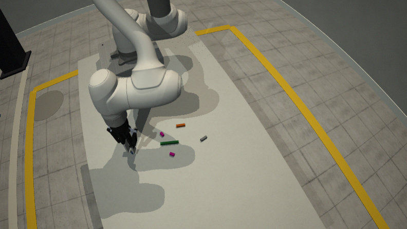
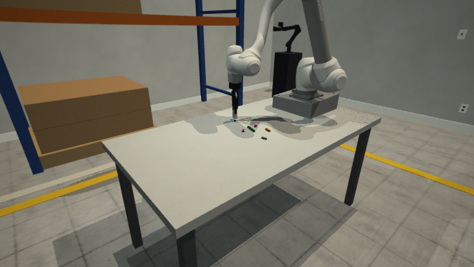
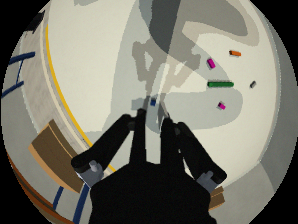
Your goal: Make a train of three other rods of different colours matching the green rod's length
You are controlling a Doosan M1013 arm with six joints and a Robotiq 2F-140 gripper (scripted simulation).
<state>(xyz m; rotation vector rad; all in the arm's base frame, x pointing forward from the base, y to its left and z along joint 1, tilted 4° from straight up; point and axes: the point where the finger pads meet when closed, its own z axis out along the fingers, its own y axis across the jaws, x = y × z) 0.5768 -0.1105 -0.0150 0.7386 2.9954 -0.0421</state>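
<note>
My gripper [image 1: 131, 148] is slightly open and low over the table, left of the rods. A small blue rod [image 1: 131, 152] lies on the table right at its fingertips; in the wrist view the blue rod [image 3: 153, 102] shows in the gap between the parted fingertips. The green rod [image 1: 169, 142] lies flat to the right. One magenta rod [image 1: 162, 133] lies above its left end, and a second magenta rod [image 1: 171, 154] lies below it. An orange rod [image 1: 180, 125] and a grey rod [image 1: 203, 138] lie further right, all apart from each other.
The arm's base block [image 2: 304, 102] stands at the table's far end. A brown crate [image 2: 82, 109] and a blue rack [image 2: 202, 49] stand on the floor beyond the table. The arm casts broad shadows over the rods.
</note>
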